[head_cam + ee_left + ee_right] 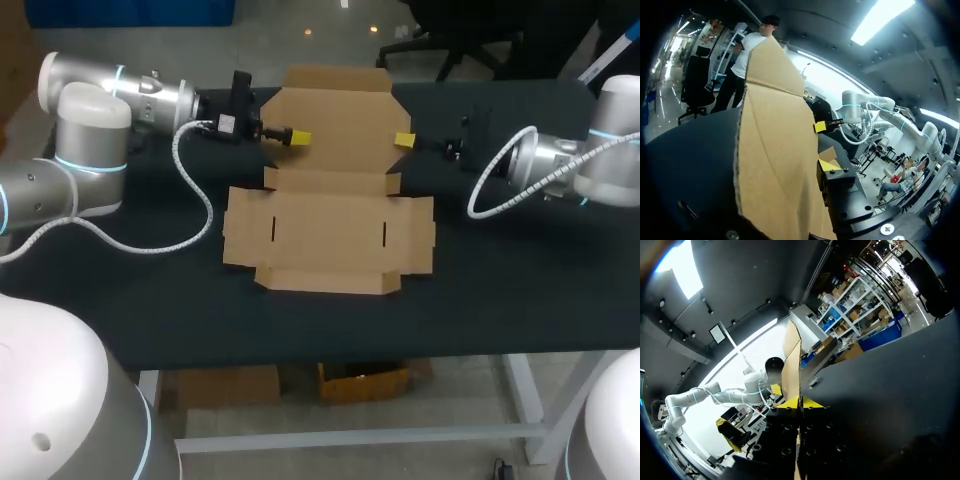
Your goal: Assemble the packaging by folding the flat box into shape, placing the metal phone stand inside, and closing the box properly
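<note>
The left hand (300, 137) is closing on one side edge and the right hand (403, 140) is pinching the other side edge of the raised rear flap of the box (330, 215), the rest lying flat on the tabletop (150, 300).

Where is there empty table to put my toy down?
Along the near edge of the table, in front of the cardboard box, is the widest bare strip. Right of the box is free too. The far side is crowded: left gripper and right gripper at the back flap, white cable at left.
</note>
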You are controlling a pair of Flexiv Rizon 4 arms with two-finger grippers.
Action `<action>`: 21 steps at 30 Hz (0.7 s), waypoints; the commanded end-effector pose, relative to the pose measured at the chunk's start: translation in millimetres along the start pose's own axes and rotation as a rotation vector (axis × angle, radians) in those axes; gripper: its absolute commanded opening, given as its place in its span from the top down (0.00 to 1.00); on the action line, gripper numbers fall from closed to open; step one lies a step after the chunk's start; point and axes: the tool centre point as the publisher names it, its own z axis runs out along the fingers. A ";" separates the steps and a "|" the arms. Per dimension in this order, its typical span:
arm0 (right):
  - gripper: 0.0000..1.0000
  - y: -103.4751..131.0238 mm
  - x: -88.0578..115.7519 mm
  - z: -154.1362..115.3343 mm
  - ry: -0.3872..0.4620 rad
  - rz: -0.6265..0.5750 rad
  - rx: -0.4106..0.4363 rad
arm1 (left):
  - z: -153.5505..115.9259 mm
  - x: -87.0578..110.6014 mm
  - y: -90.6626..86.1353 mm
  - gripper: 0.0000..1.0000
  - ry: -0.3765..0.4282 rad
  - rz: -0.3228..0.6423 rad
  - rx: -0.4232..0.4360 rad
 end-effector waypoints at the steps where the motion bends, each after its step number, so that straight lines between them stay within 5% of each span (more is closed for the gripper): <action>1: 1.00 0.5 -1.2 -1.4 0.008 -0.004 -0.005 | 1.1 -3.4 -0.4 0.71 0.011 0.002 0.000; 21: 1.00 2.4 0.1 -1.4 0.016 -0.014 -0.021 | 3.7 -2.4 -0.9 0.99 0.028 0.003 0.010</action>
